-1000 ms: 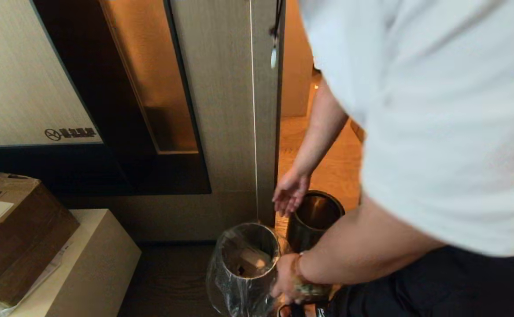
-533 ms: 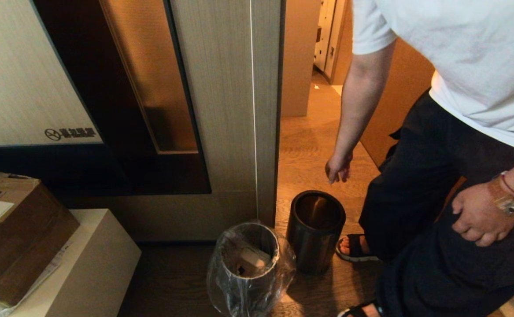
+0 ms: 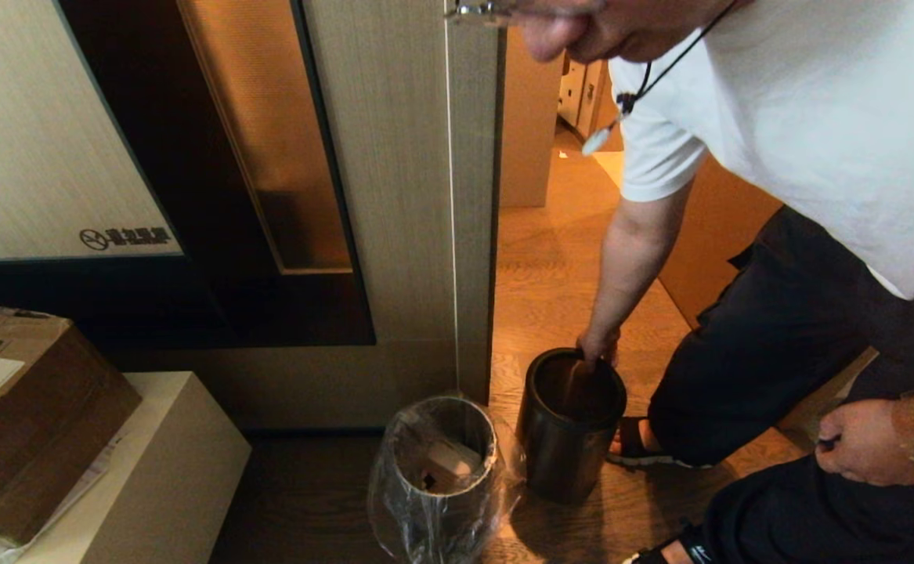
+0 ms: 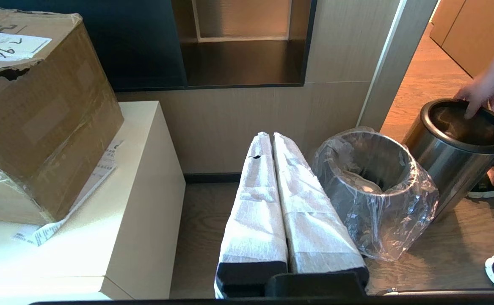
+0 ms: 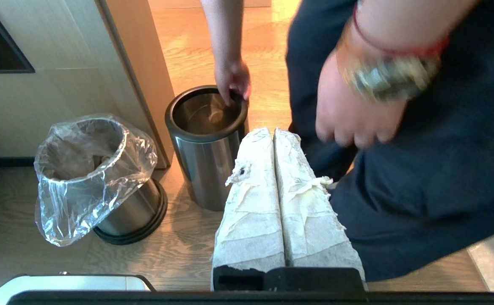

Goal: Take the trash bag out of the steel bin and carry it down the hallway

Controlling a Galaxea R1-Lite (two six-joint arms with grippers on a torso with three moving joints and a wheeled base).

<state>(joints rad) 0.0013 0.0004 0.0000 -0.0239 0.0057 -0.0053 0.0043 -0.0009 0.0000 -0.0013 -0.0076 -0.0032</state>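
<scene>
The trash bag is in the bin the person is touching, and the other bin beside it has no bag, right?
Not quite. The person's hand is on the rim of the bare steel bin, which has no bag. The trash bag lines the other bin beside it, which nobody is touching. The head view shows this, and both wrist views agree.

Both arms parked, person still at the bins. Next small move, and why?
Probably hold. A person's hand grips the rim of the unlined steel bin, right beside the bin lined with the trash bag. Left gripper and right gripper are both shut and clear of it. Reach for the bag rim once the hand withdraws.
</scene>
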